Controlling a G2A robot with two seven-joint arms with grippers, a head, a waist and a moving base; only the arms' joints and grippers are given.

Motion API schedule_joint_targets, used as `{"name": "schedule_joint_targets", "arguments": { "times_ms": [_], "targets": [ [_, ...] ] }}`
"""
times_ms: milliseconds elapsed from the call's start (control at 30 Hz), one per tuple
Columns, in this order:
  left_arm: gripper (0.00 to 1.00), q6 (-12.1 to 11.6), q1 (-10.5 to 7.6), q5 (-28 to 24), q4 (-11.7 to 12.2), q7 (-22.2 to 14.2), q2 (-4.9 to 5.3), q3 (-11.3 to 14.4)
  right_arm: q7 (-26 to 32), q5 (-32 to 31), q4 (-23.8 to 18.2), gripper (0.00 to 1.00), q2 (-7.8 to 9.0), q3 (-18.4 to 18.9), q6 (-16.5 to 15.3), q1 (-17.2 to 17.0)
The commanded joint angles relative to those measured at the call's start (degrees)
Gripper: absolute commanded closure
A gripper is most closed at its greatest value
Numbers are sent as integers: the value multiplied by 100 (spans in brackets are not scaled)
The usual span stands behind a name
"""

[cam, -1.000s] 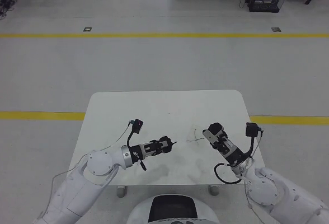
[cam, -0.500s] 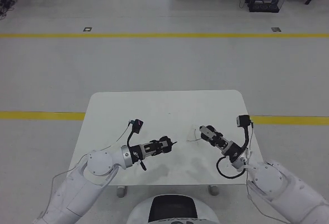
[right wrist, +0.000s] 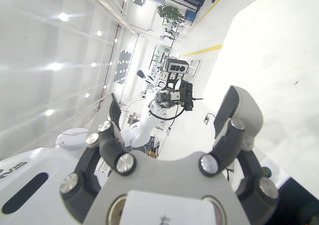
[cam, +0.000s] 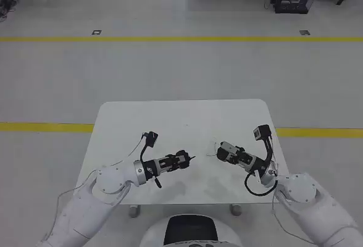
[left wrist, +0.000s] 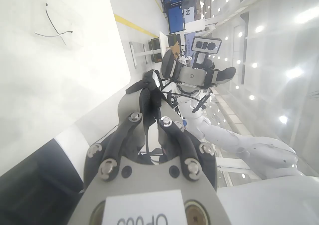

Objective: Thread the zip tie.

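My left gripper (cam: pixel 186 159) hovers over the middle of the white table (cam: pixel 169 117), shut on a thin black zip tie (cam: pixel 193 159) whose tip pokes out toward the other arm. In the left wrist view the fingers (left wrist: pixel 135 121) close on the dark tie (left wrist: pixel 149 96). My right gripper (cam: pixel 221 150) faces it from a short gap away, open and holding nothing, with its pads (right wrist: pixel 225 109) spread wide. The right wrist view shows the left gripper (right wrist: pixel 185 97) farther off, the tie tip (right wrist: pixel 198 98) sticking out.
More thin zip ties (left wrist: pixel 53 27) lie crossed on a clear flat sheet (left wrist: pixel 72 15) on the table, just beside the right gripper in the top view. A tiny dark speck (right wrist: pixel 296 83) sits on the tabletop. The table's rounded edges are near both arms.
The right arm has swung in toward the left gripper and turned its open gripper to face it. The left arm and its zip tie have stayed put.
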Motion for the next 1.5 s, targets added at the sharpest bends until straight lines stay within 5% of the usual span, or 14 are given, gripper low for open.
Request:
{"name": "schedule_joint_targets", "arguments": {
  "times_ms": [0,533,900,1467],
  "targets": [
    [100,0,0,0,0,0,0,0,495,203,82,0,-179,235,0,-50],
    [100,0,0,0,0,0,0,0,3700,769,1003,0,-1625,1623,0,-204],
    [100,0,0,0,0,0,0,0,4823,643,1673,0,-2467,2102,0,-7],
    [100,0,10,-85,-28,34,-7,15,4823,611,1682,0,-2483,2107,0,0]
  ]
}}
